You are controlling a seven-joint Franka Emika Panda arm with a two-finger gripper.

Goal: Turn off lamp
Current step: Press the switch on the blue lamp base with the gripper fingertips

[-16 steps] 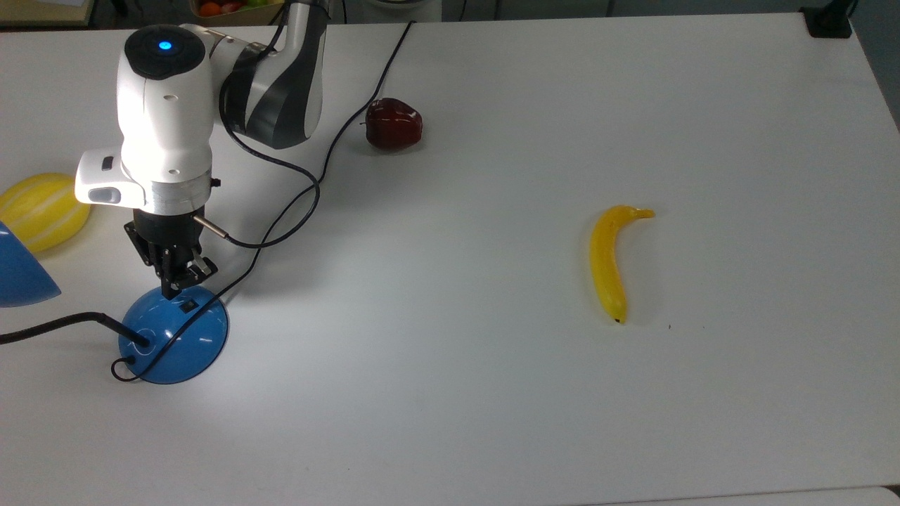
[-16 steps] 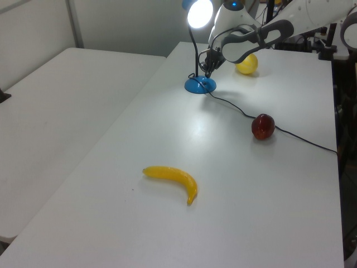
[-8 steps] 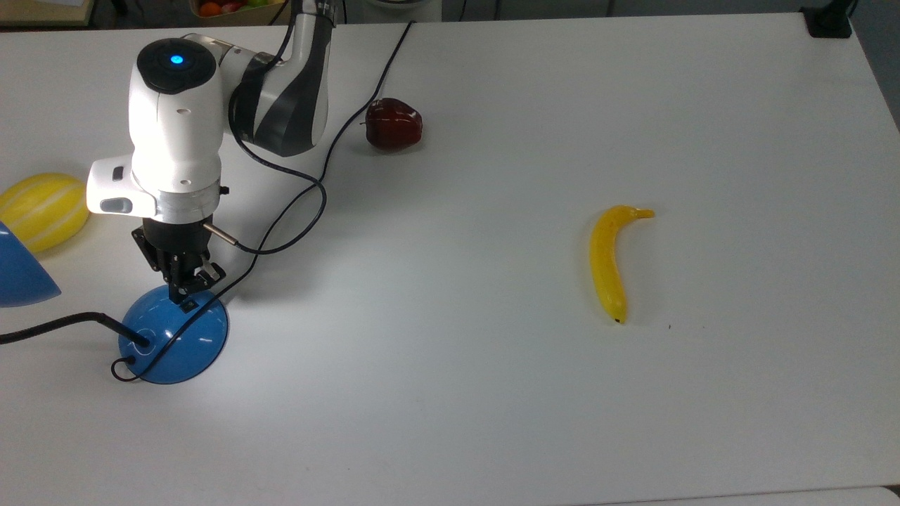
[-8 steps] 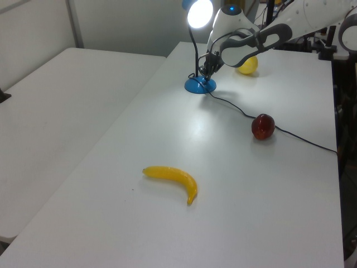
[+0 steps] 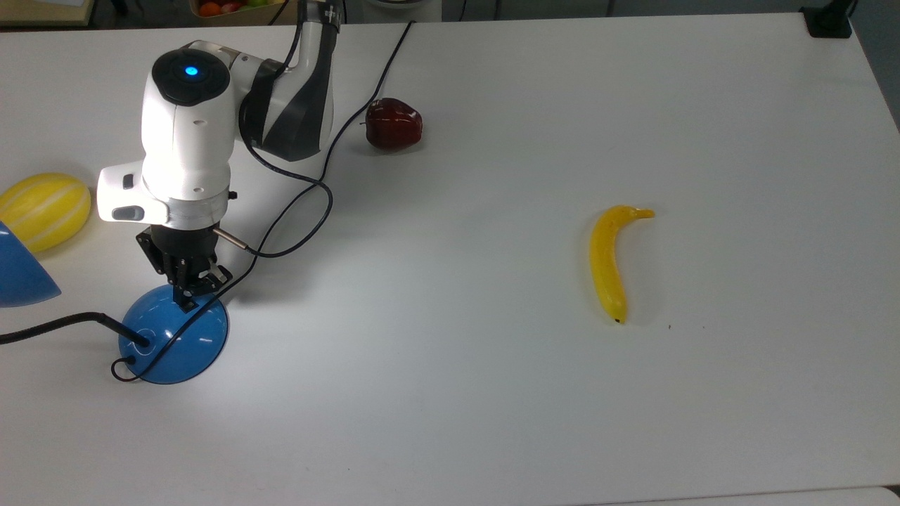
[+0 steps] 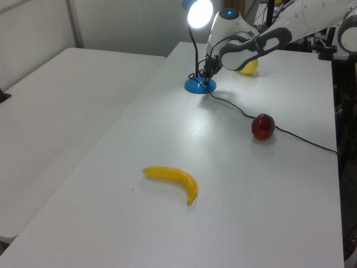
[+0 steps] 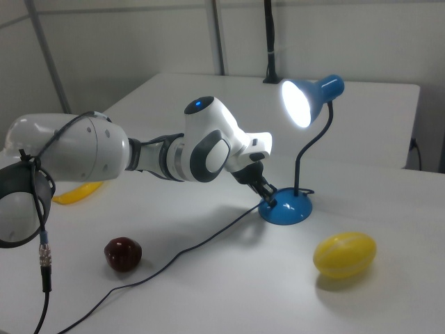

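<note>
At the top view's lower left, the lamp (image 5: 173, 344) sits on the white counter (image 5: 492, 393), its shade lit in the right view. The claw (image 5: 188, 299), fingers closed together, tip pressing the dome base's upper edge. Beside it, a yellow melon (image 5: 43, 209).

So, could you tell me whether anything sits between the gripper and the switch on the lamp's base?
Nothing visible does. The gripper is already down on the lamp base where the switch is, and the lamp is lit in the right view.
</note>
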